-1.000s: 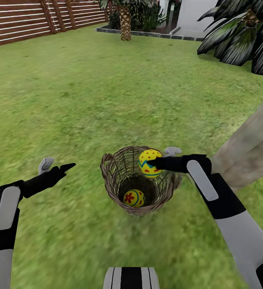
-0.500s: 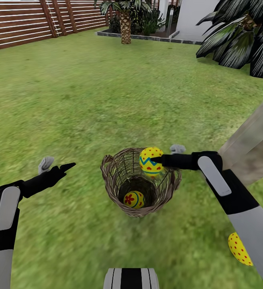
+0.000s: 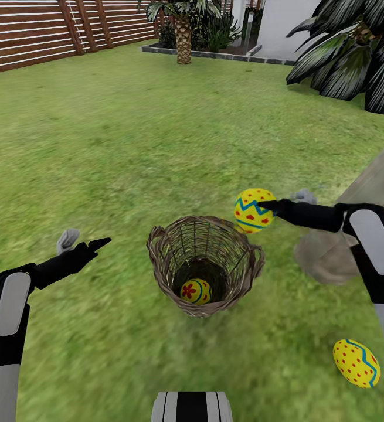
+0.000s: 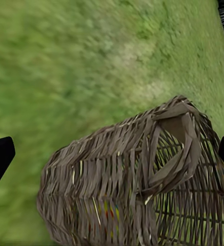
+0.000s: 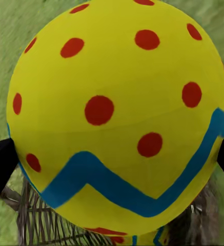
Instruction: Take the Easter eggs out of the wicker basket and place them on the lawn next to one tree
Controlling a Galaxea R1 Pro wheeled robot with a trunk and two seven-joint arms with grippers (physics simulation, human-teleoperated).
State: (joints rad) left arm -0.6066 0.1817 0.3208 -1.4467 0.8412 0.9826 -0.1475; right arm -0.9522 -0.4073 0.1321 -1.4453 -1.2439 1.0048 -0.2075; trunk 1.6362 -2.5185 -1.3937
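One dotted egg (image 3: 252,210) is clamped in the right gripper (image 3: 268,206), lifted clear of the wicker basket (image 3: 203,265); the left gripper (image 3: 83,241) hangs with jaws wide. Another egg (image 3: 196,291) remains inside, one (image 3: 356,363) lies on the lawn (image 3: 156,135). A loose pinch could drop the glossy egg short of the tree trunk (image 3: 356,225).

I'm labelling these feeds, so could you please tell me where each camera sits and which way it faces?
Head view: on the head, facing forward and down over the lawn; both arms show.
Left wrist view: looks along open jaws at the round brown wicker basket.
Right wrist view: looks along jaws clamping the yellow red-dotted egg.
Shared: all three show the basket.
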